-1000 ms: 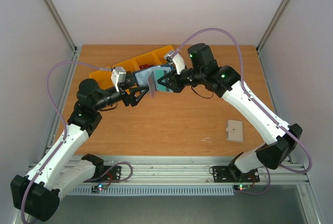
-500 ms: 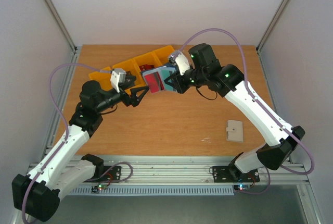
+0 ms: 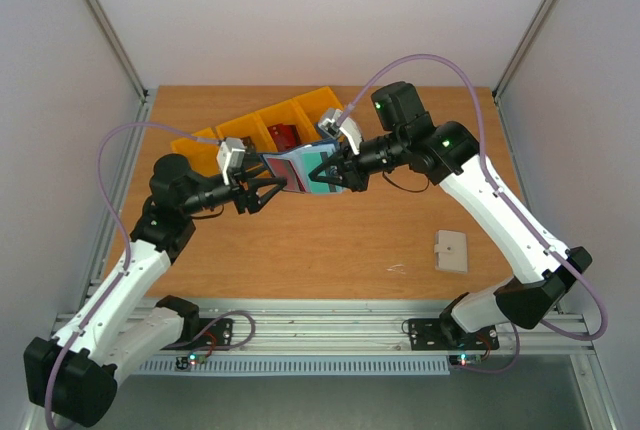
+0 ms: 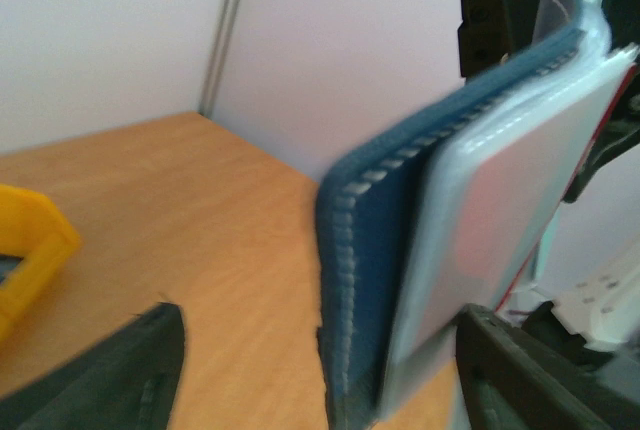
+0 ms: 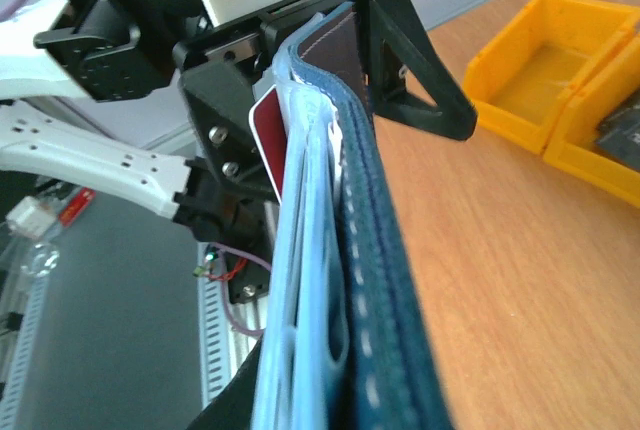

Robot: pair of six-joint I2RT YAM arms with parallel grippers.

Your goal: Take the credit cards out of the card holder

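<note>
Card holder: the navy folding card holder (image 3: 300,168) hung in the air over the table (image 3: 330,240) at the centre of the top view, just below the yellow bins (image 3: 240,132). It stood on edge, opened wide like a book.
Right gripper: the right gripper (image 3: 326,174) was closed tight on the holder's right-hand end and carried its whole weight. That grip put the pockets clear of the wood and turned the free edge toward the other arm.
Left gripper: the left gripper (image 3: 277,188) was partly wide, and its fingers (image 4: 130,370) straddled the free edge. The one at the lower left of its wrist view was well apart from the navy cover, and the one at the lower right was just beside the clear sleeve. It clamped nothing.
Credit cards: a red credit card (image 5: 268,130) peeked from the pale blue pockets at the upper left of the right wrist view. A teal credit card (image 3: 318,158) showed in the top view. Both looked seated in their sleeves, and their full number could not be told.
Likely reason: one arm served as a vise so the other could pinch a card edge and draw it out.
Risk: the jaws might close on cover and sleeve together, or the holder might twist in the single grip.
Elsewhere: a beige square pad (image 3: 451,250) lay at the lower right, well apart. A dark red item (image 3: 285,137) sat in one bin compartment, too small to identify.
</note>
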